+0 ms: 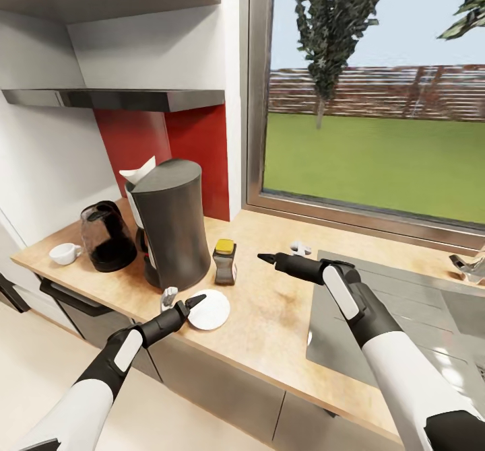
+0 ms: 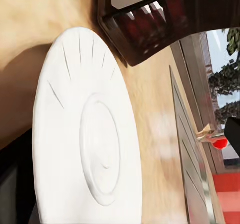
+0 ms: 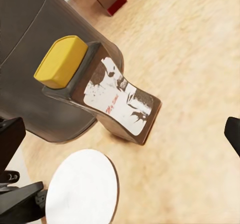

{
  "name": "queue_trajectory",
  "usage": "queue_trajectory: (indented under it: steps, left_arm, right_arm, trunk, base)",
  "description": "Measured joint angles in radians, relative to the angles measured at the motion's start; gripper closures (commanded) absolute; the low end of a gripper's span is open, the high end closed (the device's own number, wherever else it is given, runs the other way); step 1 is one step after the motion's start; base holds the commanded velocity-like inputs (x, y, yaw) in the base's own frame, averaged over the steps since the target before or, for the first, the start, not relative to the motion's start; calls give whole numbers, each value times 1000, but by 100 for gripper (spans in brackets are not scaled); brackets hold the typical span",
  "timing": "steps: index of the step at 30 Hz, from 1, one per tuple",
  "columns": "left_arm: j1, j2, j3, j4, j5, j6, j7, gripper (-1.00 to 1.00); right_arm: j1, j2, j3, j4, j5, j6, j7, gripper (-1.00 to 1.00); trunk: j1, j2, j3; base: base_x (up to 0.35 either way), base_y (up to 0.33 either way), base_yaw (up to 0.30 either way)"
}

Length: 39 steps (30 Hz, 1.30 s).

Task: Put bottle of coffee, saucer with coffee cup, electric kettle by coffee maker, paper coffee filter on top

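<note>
1. Three views, head view first. The countertop [image 1: 269, 316] runs from lower left toward the window [image 1: 377, 101], with a sink [image 1: 404, 316] set into it at the right. The coffee maker [image 1: 172, 225] stands upright near the red wall panel [image 1: 195, 148], and a white filter [image 1: 138, 170] pokes up behind its top edge. The kettle [image 1: 106, 237] stands just beside it on the side away from the window, and the cup [image 1: 65, 254] sits on the counter beyond the kettle, apart from the saucer. The bottle [image 1: 224, 261] stands upright just beside the coffee maker on the window side. The saucer [image 1: 210, 309] lies flat near the counter's front edge, in front of the coffee maker and bottle. The shelf [image 1: 114, 97] hangs on the wall above. The left gripper [image 1: 192, 303] reaches the saucer's near rim; whether its fingers are apart or pinching the rim, I cannot tell. The right gripper [image 1: 266, 258] hovers over the counter beside the bottle, clear of it; its fingers are wide apart.

2. Left wrist view. The saucer [image 2: 85, 134] lies very close on the counter [image 2: 150, 114], its ridged rim and centre ring plain. The bottle's base [image 2: 145, 28] stands just beyond it.

3. Right wrist view. The bottle [image 3: 100, 86] with its yellow cap [image 3: 62, 61] stands against the coffee maker [image 3: 30, 48]. The saucer [image 3: 82, 189] lies near it, with the left gripper [image 3: 22, 204] at its rim. Both dark fingertips [image 3: 233, 134] of the right gripper show at the edges of this view.
</note>
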<state>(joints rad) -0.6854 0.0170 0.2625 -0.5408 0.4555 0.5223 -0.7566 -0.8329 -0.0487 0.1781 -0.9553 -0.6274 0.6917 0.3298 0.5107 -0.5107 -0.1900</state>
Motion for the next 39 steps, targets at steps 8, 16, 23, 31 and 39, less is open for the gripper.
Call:
queue_trajectory:
  steps: [8,16,23,31,39]
  left_arm:
    - [0,-1,1,6,10,13,0,-100]
    - [0,0,1,25,-9,0,2,-100]
    - [0,1,1,25,-13,-1,3,-100]
    - [1,2,-1,24,-13,-1,1,-100]
    - [0,2,0,23,-11,-2,0,-100]
  right_arm:
    - [0,-1,0,0,0,0,0,-100]
    - [1,0,0,0,0,-1,0,-100]
    - [0,-1,0,0,0,-1,0,-100]
    - [0,-1,1,0,0,-1,0,-100]
    - [0,-1,0,0,0,-2,0,-100]
  trunk:
    - [0,0,0]
    - [0,0,0]
    - [0,0,0]
    - [0,0,0]
    - [1,0,0]
  base:
    - [-54,114,0]
    - [-12,32,0]
    - [0,252,0]
    - [0,33,0]
    - [-90,0,24]
